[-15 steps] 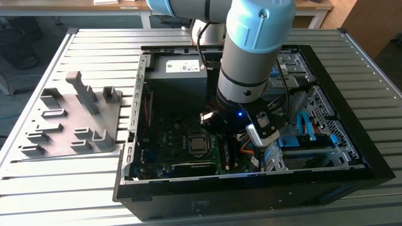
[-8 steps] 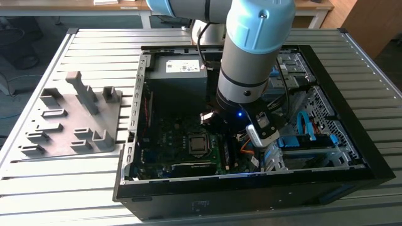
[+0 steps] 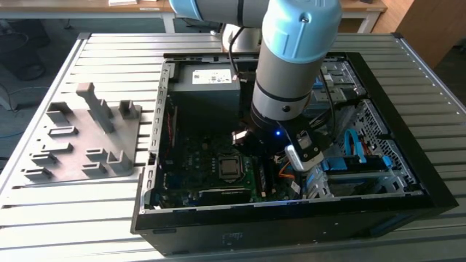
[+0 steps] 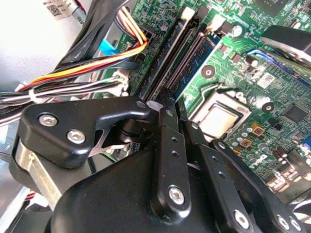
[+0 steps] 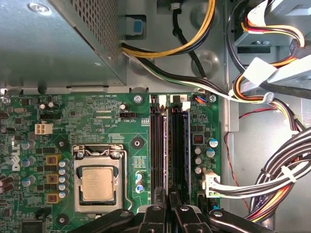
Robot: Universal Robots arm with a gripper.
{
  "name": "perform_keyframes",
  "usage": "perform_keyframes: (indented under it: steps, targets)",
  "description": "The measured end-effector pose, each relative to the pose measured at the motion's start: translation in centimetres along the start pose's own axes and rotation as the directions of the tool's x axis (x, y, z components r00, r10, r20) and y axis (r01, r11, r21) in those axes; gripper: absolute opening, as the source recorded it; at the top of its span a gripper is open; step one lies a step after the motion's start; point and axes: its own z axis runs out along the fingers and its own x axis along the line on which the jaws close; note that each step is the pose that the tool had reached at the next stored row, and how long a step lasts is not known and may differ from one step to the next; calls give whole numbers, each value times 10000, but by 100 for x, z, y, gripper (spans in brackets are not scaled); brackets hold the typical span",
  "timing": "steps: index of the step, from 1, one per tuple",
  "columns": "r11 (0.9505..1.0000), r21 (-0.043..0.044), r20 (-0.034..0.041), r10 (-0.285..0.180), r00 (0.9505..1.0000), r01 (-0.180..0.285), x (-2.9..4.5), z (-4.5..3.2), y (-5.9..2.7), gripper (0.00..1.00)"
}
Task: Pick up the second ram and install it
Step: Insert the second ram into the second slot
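The grey and light-blue robot arm (image 3: 291, 71) reaches steeply down from the upper middle of the exterior view into one open black computer case (image 3: 291, 210), which lies on the ribbed metal worktop (image 3: 43, 218). Its black claw (image 5: 167, 191) hangs low over the dark memory slots of the one green motherboard (image 5: 136, 126). The claw is shut, but I cannot tell if it is pinching something.

One square silver processor (image 5: 98, 183) sits beside the slots. One grey plastic slotted holder block (image 3: 80, 158) lies at the exterior view's left.

One thin blue ram stick (image 5: 187, 145) stands on its edge in the slot farthest from the processor, near the claw, long and narrow.
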Motion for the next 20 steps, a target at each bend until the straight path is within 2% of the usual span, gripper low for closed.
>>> perform_keyframes:
  steps: [14, 20]
  targets:
    - [10000, 12, -1, 0, 10000, 0, 0, 41, -2, 14]
    - [10000, 2, 2, 0, 10000, 0, -1, 35, 0, 14]
